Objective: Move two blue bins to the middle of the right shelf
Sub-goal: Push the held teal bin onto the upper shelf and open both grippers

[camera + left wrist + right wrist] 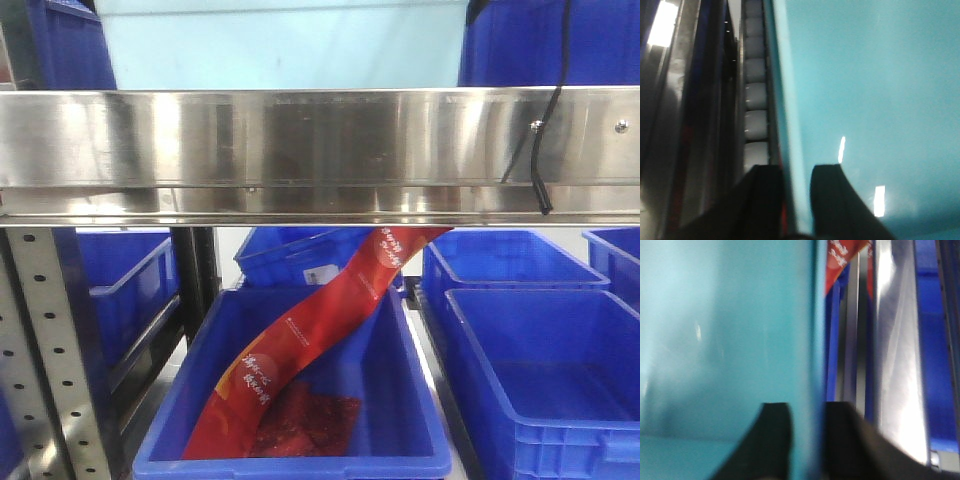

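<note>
A pale aqua-blue bin (280, 40) stands above the right shelf's shiny middle rail (300, 140), between royal-blue bins. I cannot make out a second aqua bin. In the left wrist view my left gripper (797, 200) straddles the bin's left wall (865, 100), one black finger (765, 200) outside and one inside, shut on the thin rim. In the right wrist view my right gripper (807, 440) straddles the bin's right wall (730, 340) in the same way, shut on it. Only the grippers' tips show in the front view.
A roller track (755, 100) runs beside the bin's left wall. Royal-blue bins (545, 40) flank it on the shelf. Below the rail stand more royal-blue bins (540, 380), one holding a red bag (300, 340). A black cable (545, 130) hangs over the rail. A perforated upright (50, 340) stands at left.
</note>
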### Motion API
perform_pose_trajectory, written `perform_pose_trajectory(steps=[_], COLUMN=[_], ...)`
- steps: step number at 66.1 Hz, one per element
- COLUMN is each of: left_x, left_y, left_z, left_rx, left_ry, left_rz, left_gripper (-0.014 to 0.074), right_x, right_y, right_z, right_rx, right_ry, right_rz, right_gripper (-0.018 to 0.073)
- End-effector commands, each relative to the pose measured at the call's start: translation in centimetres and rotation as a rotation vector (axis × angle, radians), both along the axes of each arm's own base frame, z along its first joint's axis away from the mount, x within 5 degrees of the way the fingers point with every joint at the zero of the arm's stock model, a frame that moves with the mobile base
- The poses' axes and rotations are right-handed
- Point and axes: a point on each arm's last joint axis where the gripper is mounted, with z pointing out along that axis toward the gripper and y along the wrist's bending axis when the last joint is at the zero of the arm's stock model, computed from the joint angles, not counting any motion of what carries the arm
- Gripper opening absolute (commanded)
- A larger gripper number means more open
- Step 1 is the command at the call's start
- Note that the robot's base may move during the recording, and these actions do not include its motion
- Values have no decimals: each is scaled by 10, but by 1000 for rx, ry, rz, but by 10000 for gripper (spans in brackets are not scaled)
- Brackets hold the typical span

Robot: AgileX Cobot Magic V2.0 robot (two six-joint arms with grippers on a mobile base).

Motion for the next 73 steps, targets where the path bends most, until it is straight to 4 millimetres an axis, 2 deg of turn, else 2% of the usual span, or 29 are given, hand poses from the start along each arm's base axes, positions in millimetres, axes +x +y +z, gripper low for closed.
perform_pose_trajectory(steps=[1,5,7,9,19,23,28,38,41,59,65,73], left_x=[-4,-4,-4,-5,-9,-14,-20,-31,-33,-52,-59,-60], left_y=[-10,-10,-9,-9,-8,-8,-6,-5,-5,-9,-10,-10], left_z=[19,23,26,30,53,64,75,90,92,111,117,118], left_rx=[-86,-86,-81,-82,-89,-86,-81,-74,-78,-98,-100,-105], left_ry=[-81,-91,-105,-111,-144,-135,-118,-82,-72,-95,-105,-107], left_rz=[-19,-19,-19,-19,-23,-26,-30,-36,-39,-59,-66,-69], left_gripper=[244,325,382,402,406,366,243,-116,-111,-111,-111,-111], right_x=[0,0,-1,-2,-9,-13,-20,-28,-28,-44,-48,-43], right_y=[7,6,6,6,5,3,0,-2,-2,-7,-15,-22], right_z=[16,18,20,23,42,50,58,69,70,90,88,80], right_rx=[61,61,62,64,71,65,43,38,41,20,-66,-154], right_ry=[-95,-98,-101,-109,-143,-145,-134,-148,-159,-204,-180,-174], right_rz=[14,14,15,15,18,19,16,23,22,33,6,-24], right_gripper=[302,361,372,372,367,333,228,-69,-165,-165,-165,-165])
